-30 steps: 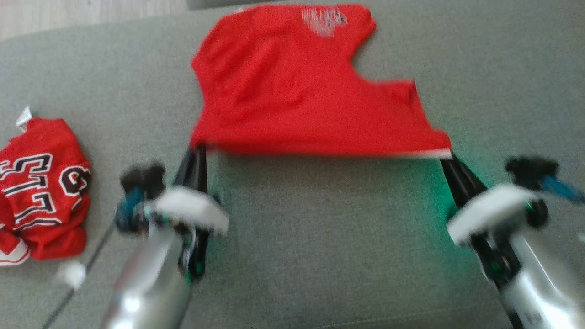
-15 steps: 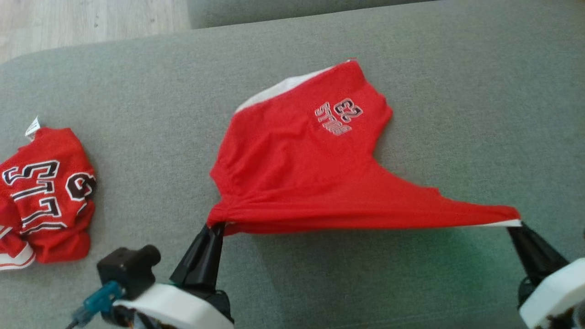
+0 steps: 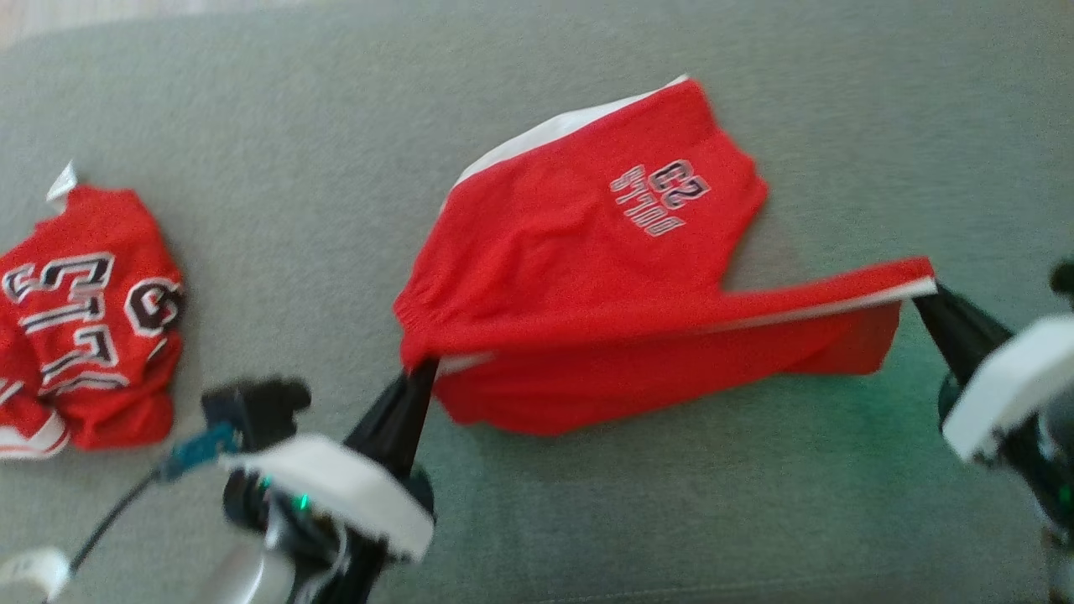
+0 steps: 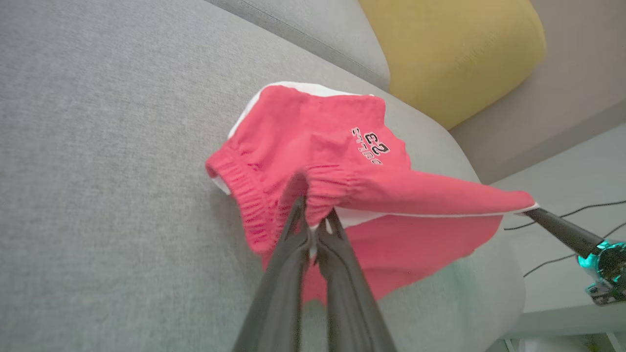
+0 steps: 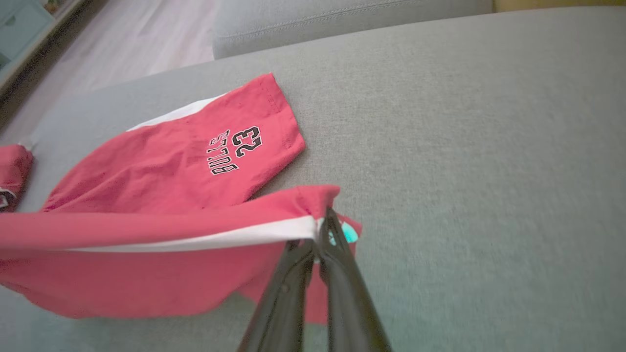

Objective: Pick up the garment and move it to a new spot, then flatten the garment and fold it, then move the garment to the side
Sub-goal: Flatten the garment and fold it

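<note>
Since the earlier frame, the right gripper [image 3: 923, 289] has lifted a little, and it is taking the white-striped hem [image 5: 220, 239] with it. The left gripper [image 3: 419, 369] has also lifted and shifted over the sofa. The head camera has shifted a little too, so we are reading part of the change as its own move. The near edge of the shorts [image 3: 587, 252] was pulled taut low towards us. Now it is running up at a slant from left to right, and a loose red layer is hanging and lying beneath it.

Both grippers are pinching cloth with their fingers closed on it. The left one is holding the gathered waistband [image 4: 332, 181], and the right one is holding the end of the striped leg. The shorts are sitting mid-sofa. The far leg with its number print [image 3: 659, 197] is lying flat on the cushion, and the held edge is lifted just above it.

We are judging this as the start of the fold, with the near leg being carried over towards the printed one. Flattening is looking only partly done, since the waistband is still bunching at the left grip. The crumpled jersey [image 3: 84, 335] is lying well apart at the left, clear of the work.
</note>
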{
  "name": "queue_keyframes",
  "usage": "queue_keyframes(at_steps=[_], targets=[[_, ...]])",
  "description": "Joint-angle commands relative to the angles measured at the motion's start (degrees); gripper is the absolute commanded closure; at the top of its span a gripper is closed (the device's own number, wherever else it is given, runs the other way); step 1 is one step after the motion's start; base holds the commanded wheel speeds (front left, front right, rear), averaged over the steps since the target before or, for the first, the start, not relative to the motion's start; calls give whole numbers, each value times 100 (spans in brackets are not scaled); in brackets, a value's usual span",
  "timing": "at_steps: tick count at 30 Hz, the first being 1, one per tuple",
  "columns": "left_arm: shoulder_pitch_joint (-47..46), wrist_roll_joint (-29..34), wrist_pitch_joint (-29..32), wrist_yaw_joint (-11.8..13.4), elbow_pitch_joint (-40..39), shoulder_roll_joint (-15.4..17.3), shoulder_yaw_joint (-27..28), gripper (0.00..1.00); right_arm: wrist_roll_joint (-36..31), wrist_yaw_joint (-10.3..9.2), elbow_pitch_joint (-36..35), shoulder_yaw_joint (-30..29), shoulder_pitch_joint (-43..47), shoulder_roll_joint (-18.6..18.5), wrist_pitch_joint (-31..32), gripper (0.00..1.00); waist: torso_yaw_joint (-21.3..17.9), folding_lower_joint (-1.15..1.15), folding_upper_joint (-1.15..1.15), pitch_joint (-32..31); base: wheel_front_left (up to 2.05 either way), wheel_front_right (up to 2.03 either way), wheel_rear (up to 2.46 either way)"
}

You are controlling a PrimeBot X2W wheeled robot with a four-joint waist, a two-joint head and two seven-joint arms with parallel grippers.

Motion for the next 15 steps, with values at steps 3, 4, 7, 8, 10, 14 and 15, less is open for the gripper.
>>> queue_keyframes(at_steps=[3,4,7,8,10,14,15], targets=[[-452,-71,-29,-150,49,-65,247,100,88,-5,100,184,-461,-287,-22,100,273,-1,0,267,0,0,0],[-781,-95,-120,-321,371,-182,253,100,172,-5,495,353,-948,-492,-81,100,431,-1,0,408,0,0,0],[-1222,-121,-279,-552,810,-378,247,100,382,-5,1057,689,-1699,-705,-212,100,653,-1,0,544,0,0,0],[-1350,-120,-315,-614,938,-431,235,100,437,-5,1252,815,-1945,-773,-237,100,719,-1,0,590,0,0,0],[-1603,-128,-420,-742,1183,-549,234,100,573,-5,1678,1041,-2409,-885,-247,100,852,-1,0,657,0,0,0],[-2061,-125,-538,-966,1740,-742,180,100,762,-5,2483,1484,-3228,-1073,-385,100,1088,-1,0,729,0,0,0],[-2175,-105,-575,-1012,1885,-787,163,100,809,-5,2688,1574,-3396,-1095,-432,100,1133,-1,0,741,0,0,0]])
